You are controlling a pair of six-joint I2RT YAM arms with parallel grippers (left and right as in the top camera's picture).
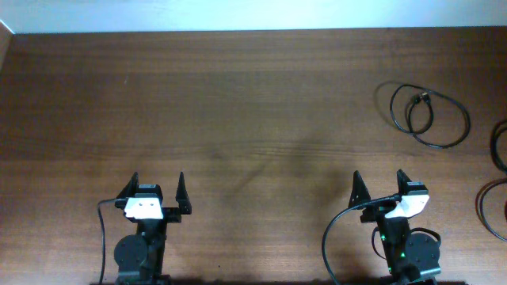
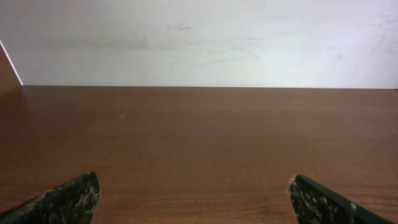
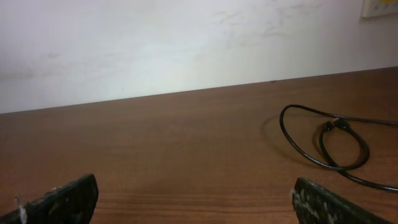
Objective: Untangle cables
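A thin black cable (image 1: 424,111) lies in loose loops on the brown table at the far right, its plug end inside the loop. It also shows in the right wrist view (image 3: 333,146), ahead and to the right of my fingers. More black cable (image 1: 499,146) loops at the right edge, partly cut off by the frame. My left gripper (image 1: 156,187) is open and empty near the front left. My right gripper (image 1: 379,182) is open and empty near the front right, well short of the cable. The left wrist view shows only bare table between my open fingers (image 2: 194,193).
The wooden table (image 1: 238,103) runs back to a white wall (image 2: 199,37). Each arm's own black lead (image 1: 329,237) hangs by its base at the front edge.
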